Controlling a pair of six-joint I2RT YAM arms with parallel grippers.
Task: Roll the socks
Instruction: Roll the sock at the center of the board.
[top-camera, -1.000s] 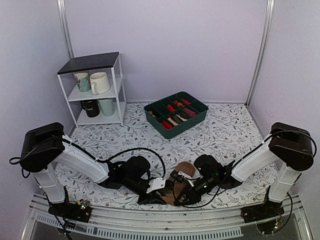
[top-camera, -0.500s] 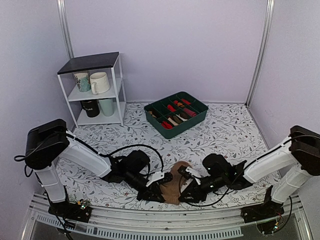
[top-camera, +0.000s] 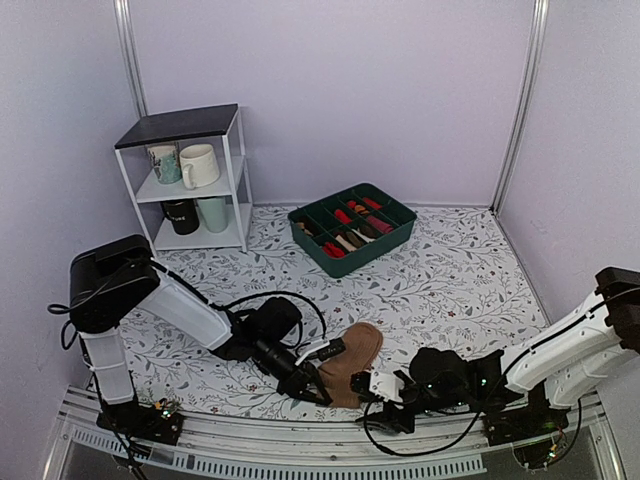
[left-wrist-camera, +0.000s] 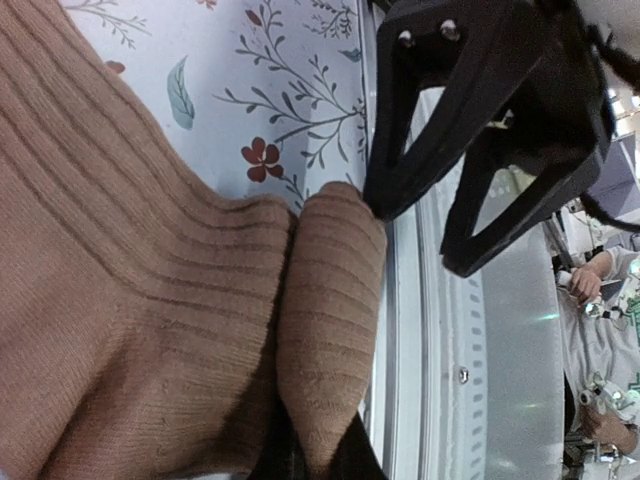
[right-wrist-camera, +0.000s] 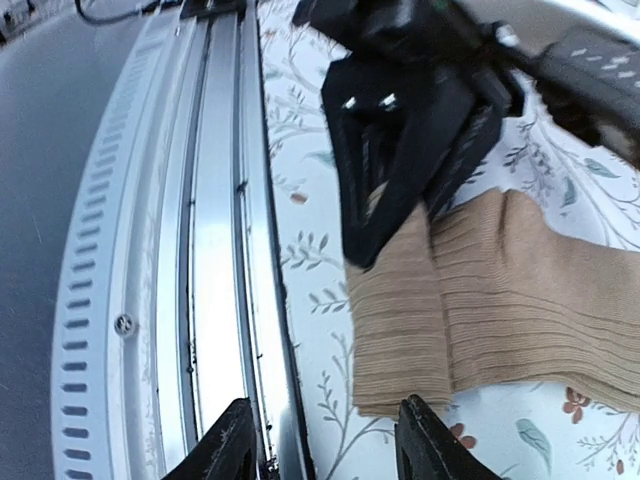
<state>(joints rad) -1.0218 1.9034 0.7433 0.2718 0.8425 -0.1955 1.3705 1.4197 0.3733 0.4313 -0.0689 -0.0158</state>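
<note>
The tan-brown ribbed socks lie partly folded near the table's front edge, the darker end pointing away. My left gripper is shut on a folded ridge of the socks at their near end, the knit pinched between its jaws. My right gripper stands open just right of the socks, holding nothing. In the right wrist view its fingertips straddle the front rail and table edge, a little short of the socks' near hem. The left gripper shows there, clamped on the fold.
A green divided box with rolled socks sits mid-table at the back. A white shelf with mugs stands at the back left. A metal rail runs along the near edge, right under my right gripper.
My right gripper has let go of the socks, opened, and drawn back toward the front rail. My left gripper has shut on the fold and stayed with the socks.
</note>
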